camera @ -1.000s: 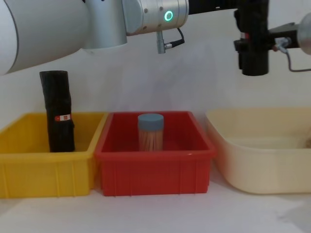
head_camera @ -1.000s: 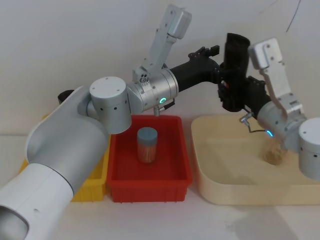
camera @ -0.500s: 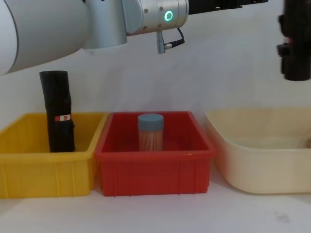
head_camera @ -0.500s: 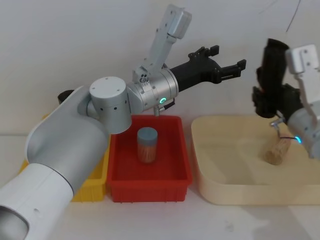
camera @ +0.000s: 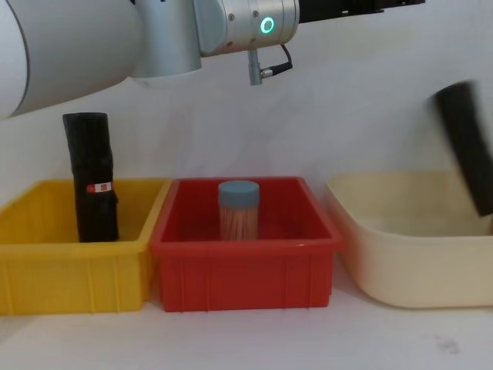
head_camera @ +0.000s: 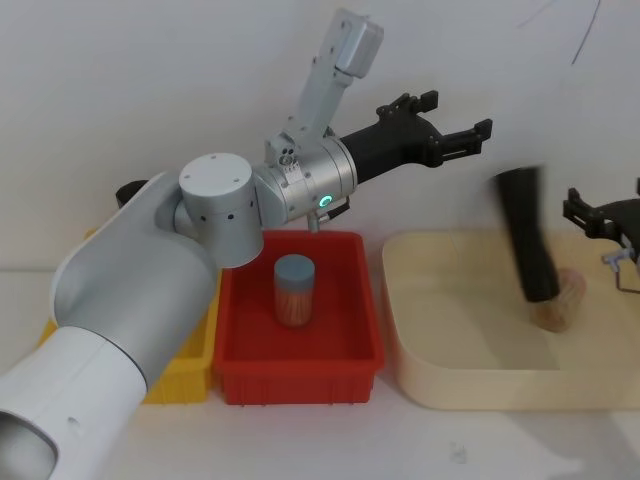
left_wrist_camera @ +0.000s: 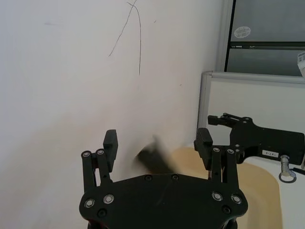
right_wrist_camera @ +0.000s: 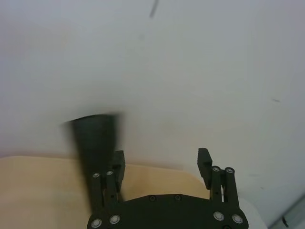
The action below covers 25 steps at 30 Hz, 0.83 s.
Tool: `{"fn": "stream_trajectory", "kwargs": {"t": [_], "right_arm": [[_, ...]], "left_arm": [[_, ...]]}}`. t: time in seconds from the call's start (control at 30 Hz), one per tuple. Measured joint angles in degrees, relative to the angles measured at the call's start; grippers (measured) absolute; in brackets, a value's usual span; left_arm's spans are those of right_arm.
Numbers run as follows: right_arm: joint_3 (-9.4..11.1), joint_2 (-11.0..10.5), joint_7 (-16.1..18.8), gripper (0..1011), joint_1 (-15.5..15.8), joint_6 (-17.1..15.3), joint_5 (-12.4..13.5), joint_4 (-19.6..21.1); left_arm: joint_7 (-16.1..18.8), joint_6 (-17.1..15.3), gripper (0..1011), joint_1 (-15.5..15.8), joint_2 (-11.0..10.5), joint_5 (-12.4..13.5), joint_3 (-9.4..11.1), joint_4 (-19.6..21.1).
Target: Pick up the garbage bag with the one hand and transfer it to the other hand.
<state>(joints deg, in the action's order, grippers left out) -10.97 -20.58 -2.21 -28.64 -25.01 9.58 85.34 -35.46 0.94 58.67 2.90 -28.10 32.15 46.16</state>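
at the far left of the desk (camera: 254, 339) sits a yellow bin (camera: 69, 266), and in it a twin black roll (camera: 92, 177) stands upright with its small red-and-white label facing the chest view; just beside the yellow bin on its right is a red bin (camera: 246, 270), and a blue-lidded jar (camera: 239, 210) stands upright near the middle of its floor; above the red bin the left arm (head_camera: 250, 195) reaches across from the robot's left, a green ring glowing at its wrist, and the left gripper (head_camera: 455, 137) is held high in the air over the left part of the cream tray, its fingers (left_wrist_camera: 110, 145) spread wide apart with nothing between them; right of the red bin lies a cream tray (head_camera: 440, 370); the garbage bag (head_camera: 527, 235) is over the right part of that tray, blurred and tilted, its top leaning toward the robot's left and its lower end down near a small tan object (head_camera: 560, 310) on the tray floor; whether the lower end touches the tray floor or the tan object cannot be told; no gripper holds the garbage bag; at the far right edge of the head view the right gripper (head_camera: 600, 215) hangs above the tray, just beside the bag and apart from it, its fingers (right_wrist_camera: 204, 162) spread open and empty; in the right wrist view the bag shows as a dark smear next to one finger; in the left wrist view the right gripper shows farther off above the tray.
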Motion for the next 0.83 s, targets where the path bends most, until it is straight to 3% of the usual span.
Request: {"fn": "stream_trajectory", "kwargs": {"t": [0.13, 0.83], "right_arm": [[0.99, -0.16, -0.73, 1001, 0.61, -0.33, 0.05, 0.33], [3.11, -0.49, -2.35, 999, 1.97, -1.05, 0.14, 1.09]], "left_arm": [[0.00, 0.00, 1001, 0.00, 0.00, 0.00, 0.00, 0.00], [0.00, 0.00, 1001, 0.00, 0.00, 0.00, 0.00, 0.00]]}}
